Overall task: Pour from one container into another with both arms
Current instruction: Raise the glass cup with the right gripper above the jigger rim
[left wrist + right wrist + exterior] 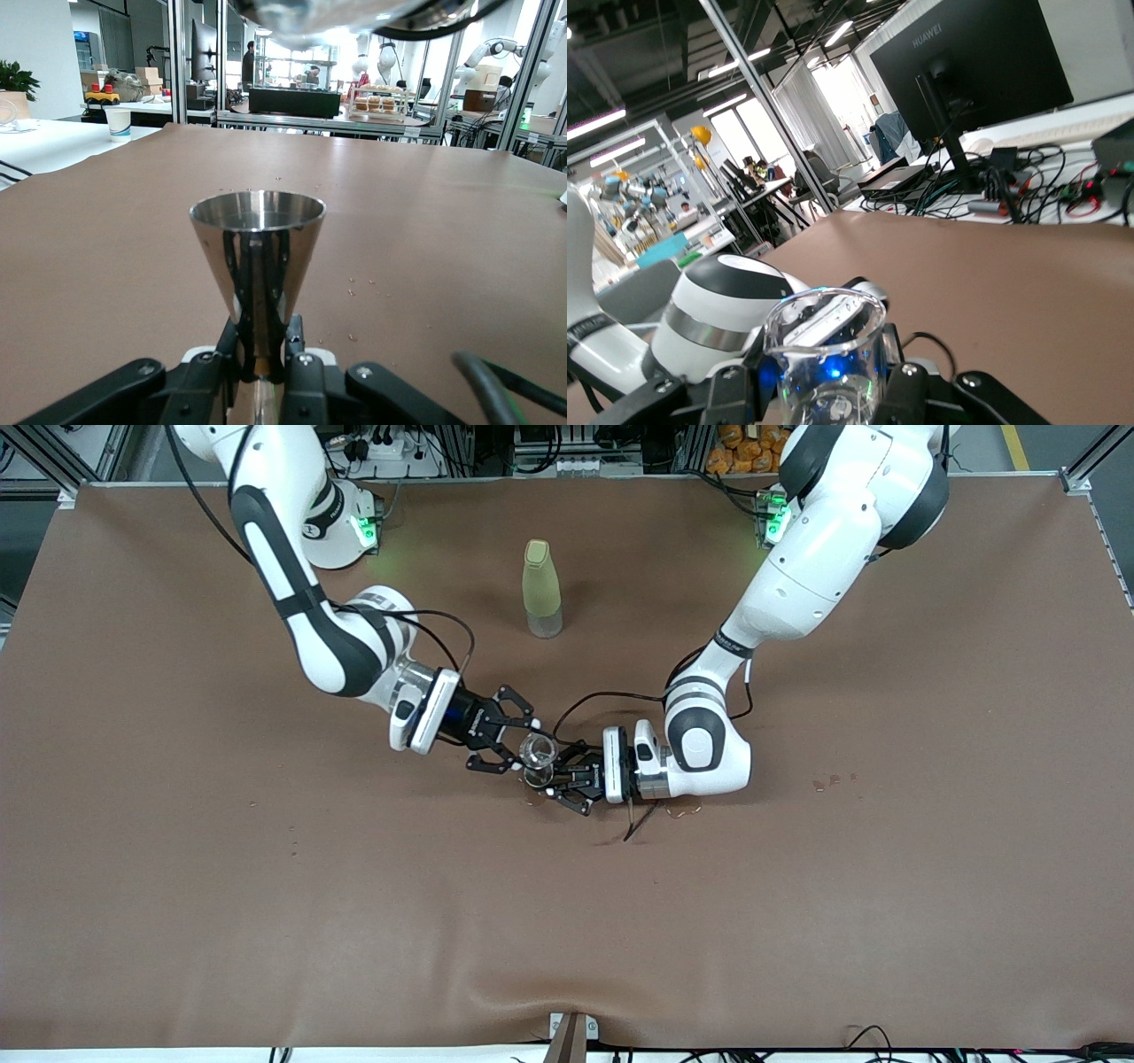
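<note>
My right gripper (518,748) is shut on the tiny clear glass cup (536,751) and holds it up at the middle of the table. In the right wrist view the cup (824,354) fills the space between the black fingers (917,390), with droplets on its wall. Directly under it stands the shiny metal jigger (538,778), low over the table, with my left gripper (547,779) shut on its narrow waist. In the left wrist view the jigger (257,257) stands upright with its rim open, and the cup's underside (310,18) hangs just above it.
A tall yellow-green bottle (541,589) stands farther from the front camera than the grippers. Wet spots (833,781) and a small puddle (682,810) mark the brown table cover toward the left arm's end. A loose cable (633,824) dangles under the left wrist.
</note>
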